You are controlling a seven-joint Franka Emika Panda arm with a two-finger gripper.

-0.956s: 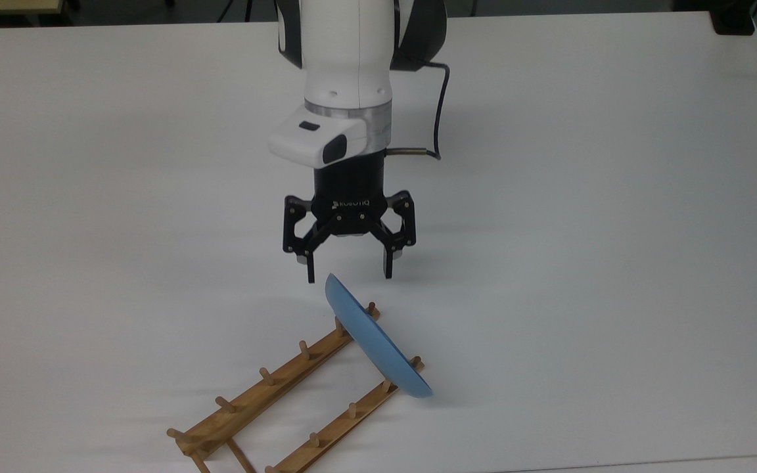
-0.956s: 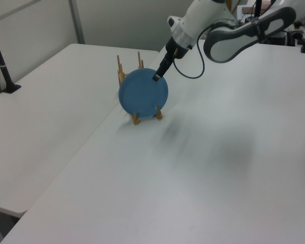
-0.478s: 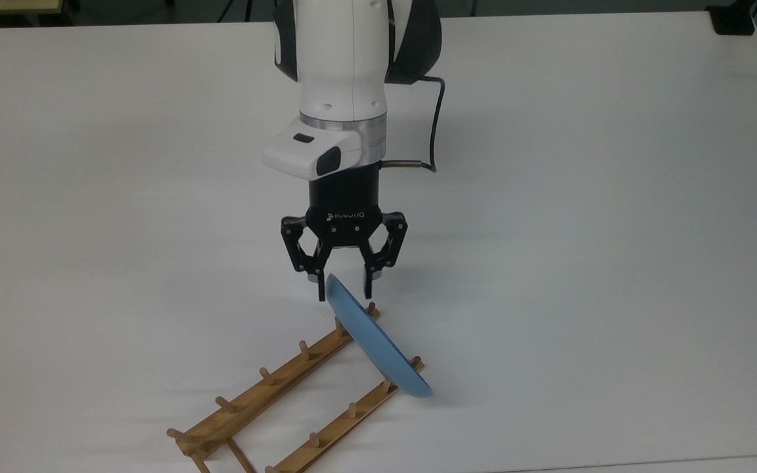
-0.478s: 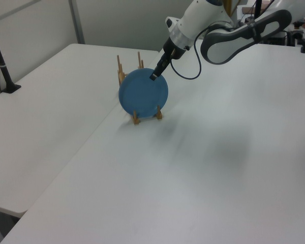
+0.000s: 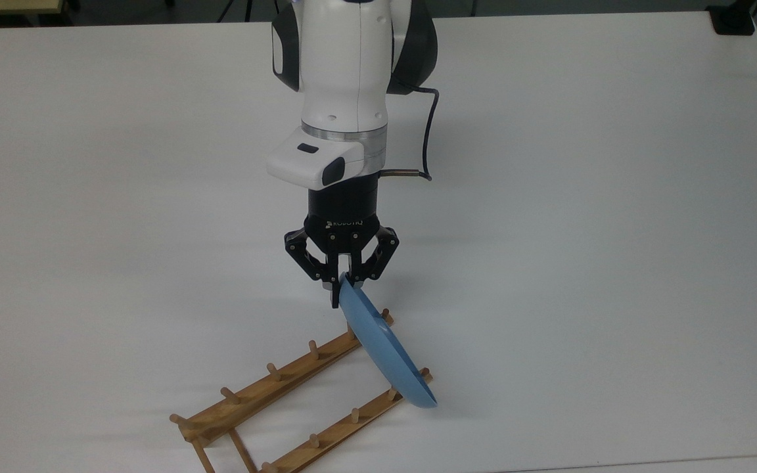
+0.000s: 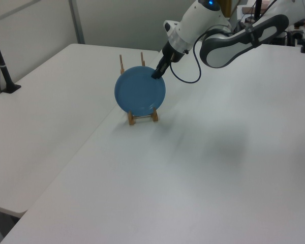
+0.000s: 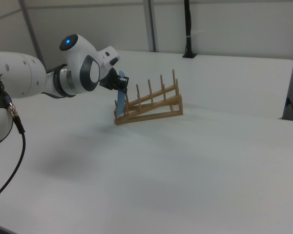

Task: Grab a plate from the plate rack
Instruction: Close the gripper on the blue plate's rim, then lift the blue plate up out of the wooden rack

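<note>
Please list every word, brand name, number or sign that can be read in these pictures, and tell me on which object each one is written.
"ROBOTIQ": small white letters on the black body of the gripper, in the top view; they are faint, so I read the brand with some doubt.
The plate, the plate rack and the table bear no text that I can see.

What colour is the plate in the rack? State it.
Plain light blue, no pattern. The plate shows it best in the left view, its face turned to the camera.
</note>
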